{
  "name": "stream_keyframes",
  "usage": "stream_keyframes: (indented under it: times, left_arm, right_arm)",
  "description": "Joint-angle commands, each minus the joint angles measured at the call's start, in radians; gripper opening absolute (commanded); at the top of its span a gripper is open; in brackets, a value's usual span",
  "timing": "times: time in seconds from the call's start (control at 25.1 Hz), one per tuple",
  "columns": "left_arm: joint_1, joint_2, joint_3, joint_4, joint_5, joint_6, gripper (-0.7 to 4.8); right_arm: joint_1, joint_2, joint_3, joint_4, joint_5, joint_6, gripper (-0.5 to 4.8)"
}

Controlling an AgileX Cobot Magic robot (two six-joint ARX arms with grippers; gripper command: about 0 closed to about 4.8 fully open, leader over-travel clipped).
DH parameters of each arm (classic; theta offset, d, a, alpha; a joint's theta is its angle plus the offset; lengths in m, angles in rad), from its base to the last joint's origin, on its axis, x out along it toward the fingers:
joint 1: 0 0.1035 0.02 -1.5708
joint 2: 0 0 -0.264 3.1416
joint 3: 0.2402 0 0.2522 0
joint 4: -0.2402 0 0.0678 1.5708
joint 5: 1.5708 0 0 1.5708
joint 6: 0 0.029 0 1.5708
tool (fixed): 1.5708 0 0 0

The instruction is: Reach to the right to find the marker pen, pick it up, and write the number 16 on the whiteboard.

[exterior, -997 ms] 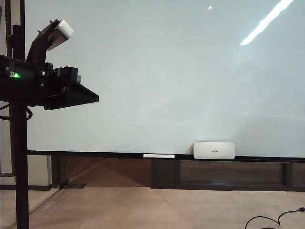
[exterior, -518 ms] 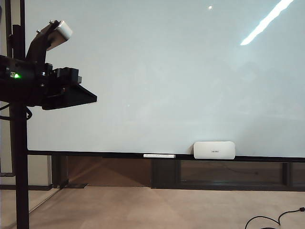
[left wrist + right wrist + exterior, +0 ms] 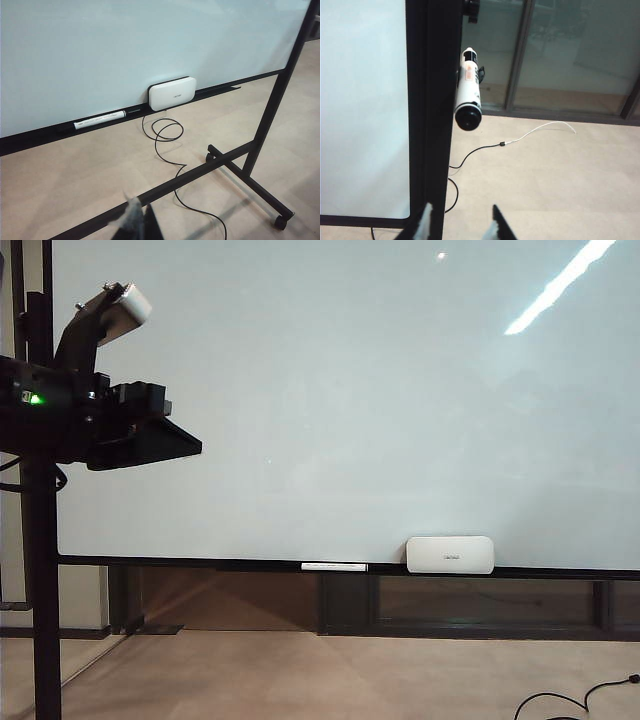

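Rm: beige floor [image 3: 330,680], glazed partition behind, seen in R wrist view.

Whiteboard [image 3: 340,400] fills most of ext view; glossy, glare streak at 1 o'clock, surface blank. Thin black lower rail [image 3: 250,564] along its bottom edge. Black stand post [image 3: 434,110] w/ castor foot at the board's edge.

L arm [image 3: 90,425]: dark mass at 9 o'clock of ext view, in front of the board's edge, well apart from the rail items. L gripper [image 3: 134,224]: only a blurred sliver at 6 o'clock of its wrist view; jaws – cannot tell wide or narrow. Nothing seen in them.

Eraser block [image 3: 450,555]: rounded white rect., standing on the rail, leaning on the board, approx 5 o'clock of ext view.

Thin white strip [image 3: 334,566]: lying flat along the rail, just beside the eraser, at its 9 o'clock, not touching.

Black cable [image 3: 167,145] looped on the floor below the eraser.

Marker pen [image 3: 468,90]: white barrel, orange-red lettering, dark end toward the cam. Sits against the stand post, at its 3 o'clock, off the floor. Mount not clear.

R gripper [image 3: 459,222]: two fingertips [image 3: 423,223] at 6 o'clock of R wrist view, jaws spread apart, empty. Pen lies at 12 o'clock from them, well apart, not touched.
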Motion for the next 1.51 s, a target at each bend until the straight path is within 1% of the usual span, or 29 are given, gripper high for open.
stream_keyframes:
  times: [0.04, 0.32, 0.48, 0.64, 0.72, 0.88, 0.96, 1.04, 1.51]
  left_arm:
    - [0.001, -0.003, 0.003, -0.006, -0.004, 0.010, -0.02]
    - [0.001, -0.003, 0.003, -0.013, -0.003, 0.022, -0.02]
    - [0.001, -0.003, 0.003, -0.028, -0.014, 0.024, -0.02]
    - [0.001, -0.003, 0.003, -0.031, -0.014, 0.024, -0.02]
    - [0.001, -0.003, 0.003, -0.031, -0.015, 0.024, -0.02]
    - [0.001, -0.003, 0.003, -0.031, -0.015, 0.023, -0.02]
    - [0.001, -0.003, 0.003, -0.031, -0.016, 0.023, -0.02]
    - [0.001, -0.003, 0.003, -0.031, -0.019, 0.023, -0.02]
    - [0.000, -0.003, 0.003, -0.032, -0.018, 0.022, -0.02]
  right_arm:
    - [0.004, -0.005, 0.007, 0.030, 0.006, -0.020, 1.50]
    - [0.019, 0.035, 0.080, 0.019, 0.013, -0.018, 1.53]
    - [0.030, 0.053, 0.105, 0.014, 0.016, -0.015, 1.86]
    - [0.032, 0.062, 0.108, 0.031, 0.042, -0.014, 1.96]
    - [0.032, 0.062, 0.108, 0.040, 0.047, -0.015, 2.17]
    - [0.032, 0.076, 0.120, 0.062, 0.070, -0.013, 2.17]
    - [0.031, 0.085, 0.130, 0.081, 0.069, 0.014, 2.17]
    - [0.031, 0.097, 0.148, 0.082, 0.074, 0.037, 2.17]
    - [0.031, 0.097, 0.193, 0.074, 0.070, 0.064, 2.17]
